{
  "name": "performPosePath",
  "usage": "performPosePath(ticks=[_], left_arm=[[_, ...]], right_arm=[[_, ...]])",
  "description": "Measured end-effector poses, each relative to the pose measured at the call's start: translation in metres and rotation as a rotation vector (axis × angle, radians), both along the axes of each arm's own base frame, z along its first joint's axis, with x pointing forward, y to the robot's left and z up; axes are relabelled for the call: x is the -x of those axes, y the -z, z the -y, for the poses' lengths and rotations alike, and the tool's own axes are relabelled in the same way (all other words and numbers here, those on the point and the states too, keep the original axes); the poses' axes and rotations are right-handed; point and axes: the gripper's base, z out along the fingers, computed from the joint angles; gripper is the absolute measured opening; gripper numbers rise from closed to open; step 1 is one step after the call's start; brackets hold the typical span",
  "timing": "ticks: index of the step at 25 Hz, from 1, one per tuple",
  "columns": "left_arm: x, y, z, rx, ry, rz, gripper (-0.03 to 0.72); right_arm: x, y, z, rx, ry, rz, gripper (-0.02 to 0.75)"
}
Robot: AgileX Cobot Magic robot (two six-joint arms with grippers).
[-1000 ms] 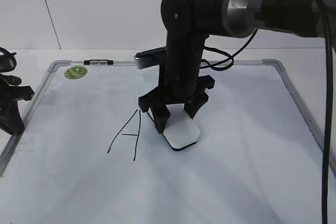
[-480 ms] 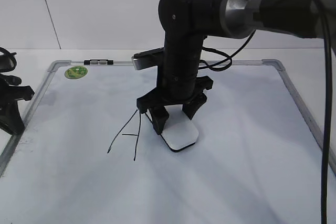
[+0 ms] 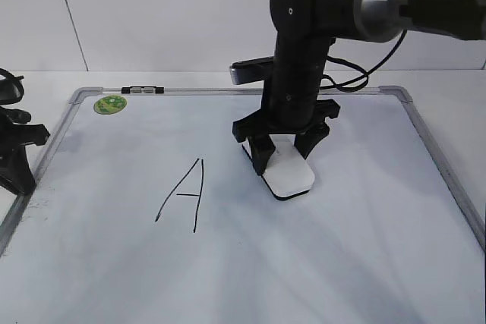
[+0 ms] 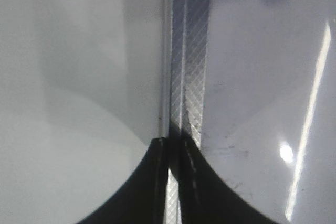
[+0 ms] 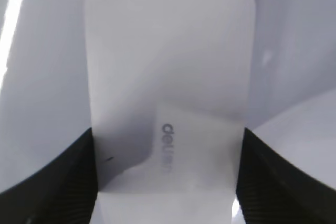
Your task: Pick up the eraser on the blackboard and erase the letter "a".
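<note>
White eraser [image 3: 288, 174] seen flat on blackboard [image 3: 364, 248], right of centre, dark underside pressed to surface. Eraser clamped between jaws of right gripper [image 3: 288, 154], arm held upright above it; grip confirmed in right wrist view, fingers [image 5: 47, 182] against both long sides, grey lettering on top. Capital "A" [image 3: 184, 193] drawn well left of eraser. Green magnet [image 3: 110, 104] placed near far-left corner. Left gripper [image 4: 170, 182] parked over board's left frame, jaws closed together, nothing held.
</note>
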Motion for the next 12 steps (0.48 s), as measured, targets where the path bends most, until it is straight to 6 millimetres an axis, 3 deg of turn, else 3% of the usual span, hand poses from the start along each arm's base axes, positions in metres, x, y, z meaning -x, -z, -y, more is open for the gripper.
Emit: performPosePath(ticks=[9, 12], left_arm=[[0.0, 0.0, 0.0, 0.0, 0.0, 0.002, 0.018], [0.0, 0.0, 0.0, 0.0, -0.001, 0.002, 0.018]], right_arm=[[-0.006, -0.004, 0.013, 0.009, 0.032, 0.015, 0.56], [-0.005, -0.027, 0.019, 0.023, 0.048, 0.077, 0.56]])
